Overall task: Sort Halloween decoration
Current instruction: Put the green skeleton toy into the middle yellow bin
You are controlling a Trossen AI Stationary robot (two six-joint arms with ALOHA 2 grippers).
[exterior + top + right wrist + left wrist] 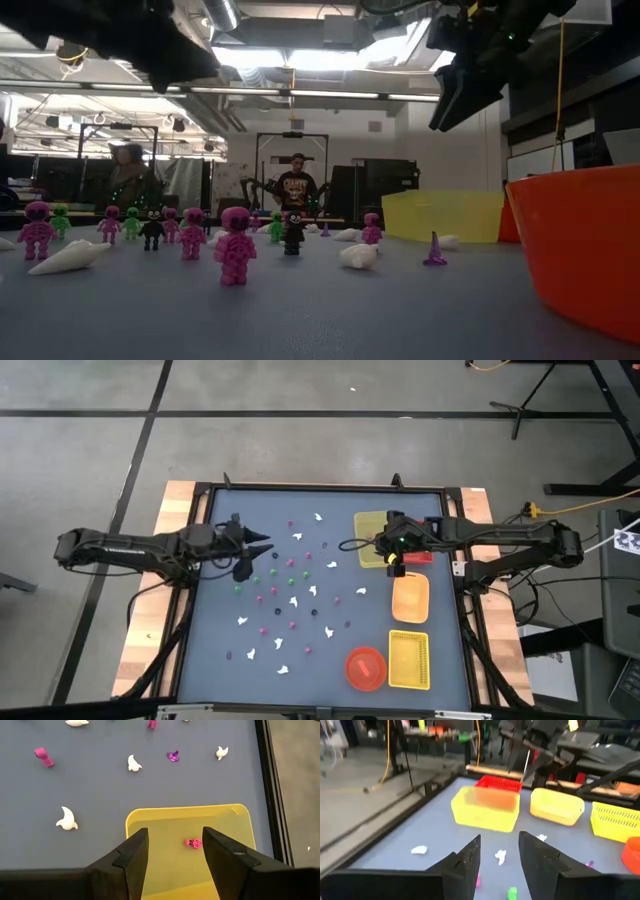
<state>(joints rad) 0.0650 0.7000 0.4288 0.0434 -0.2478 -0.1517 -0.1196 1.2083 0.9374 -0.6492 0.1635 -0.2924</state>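
The Halloween decoration (292, 585) is many tiny pieces spread over the blue mat: white ghosts (66, 818), pink figures (235, 244), green and dark bits. One pink figure (193, 843) lies inside the plain yellow tray (371, 538). My right gripper (172, 847) hangs open above that tray, holding nothing. My left gripper (500, 856) is open above the mat's left part (252, 546), pointing toward the trays, with a white ghost (500, 856) on the mat beyond its fingers.
A red tray (417, 556) sits under my right arm. Nearer are an orange tray (410, 600), a yellow mesh basket (408, 658) and a round red-orange bowl (366, 667). A person (297, 190) stands in the room beyond the table's far edge.
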